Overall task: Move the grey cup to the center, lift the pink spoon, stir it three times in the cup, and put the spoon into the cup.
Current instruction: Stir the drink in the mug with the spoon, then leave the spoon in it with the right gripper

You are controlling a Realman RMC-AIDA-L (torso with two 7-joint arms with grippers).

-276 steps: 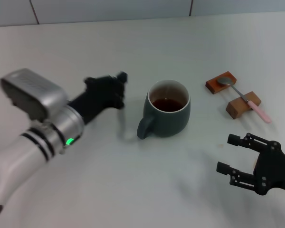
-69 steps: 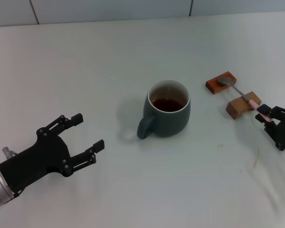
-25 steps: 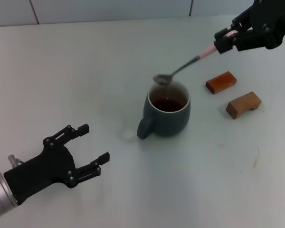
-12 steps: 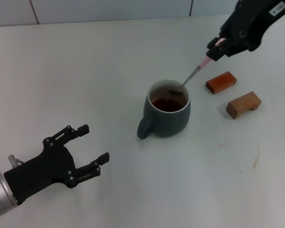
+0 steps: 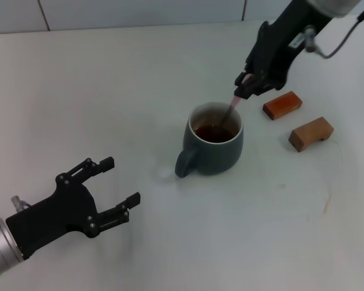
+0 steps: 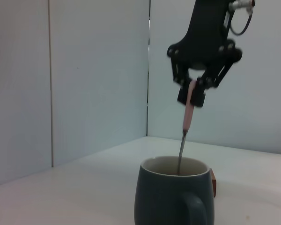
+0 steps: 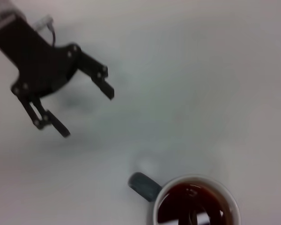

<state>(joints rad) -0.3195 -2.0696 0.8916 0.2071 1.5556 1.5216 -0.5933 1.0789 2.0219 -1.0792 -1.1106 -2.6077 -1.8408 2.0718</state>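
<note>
Right gripper [image 5: 242, 85]: held above the cup's far-right rim, arm angled down from the upper right, fingers clamped on the spoon's handle.
Pink spoon [image 5: 232, 104]: held steeply tilted, bowl dipped into the liquid (tip hidden).
Grey cup [image 5: 212, 145]: set mid-table, handle turned toward the near left.
Left gripper [image 5: 106, 194]: parked low at the near left, fingers spread apart.
Wooden blocks [image 5: 282, 104]: seen right of the cup.

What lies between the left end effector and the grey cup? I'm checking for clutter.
Nothing: in the head view, only bare table separates the open left end effector from the grey cup.
</note>
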